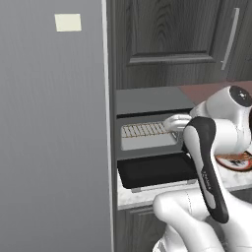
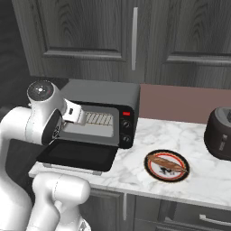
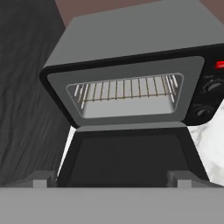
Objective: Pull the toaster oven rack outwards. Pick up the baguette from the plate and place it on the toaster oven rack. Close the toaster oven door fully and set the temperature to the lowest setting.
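Half the plate (image 1: 235, 162) behind the arm; wide-open claw (image 3: 112, 177) above the toaster oven door (image 3: 127, 157).

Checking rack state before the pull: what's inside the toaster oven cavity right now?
Only the toaster oven rack, seated inside the toaster oven, nothing on it. The cavity floor beneath looks bare.

A home kitchen: dark wood cabinets (image 2: 90, 31) above a marble worktop (image 2: 198, 180), a toaster oven (image 2: 103, 113) and a tall grey fridge (image 1: 51, 138).
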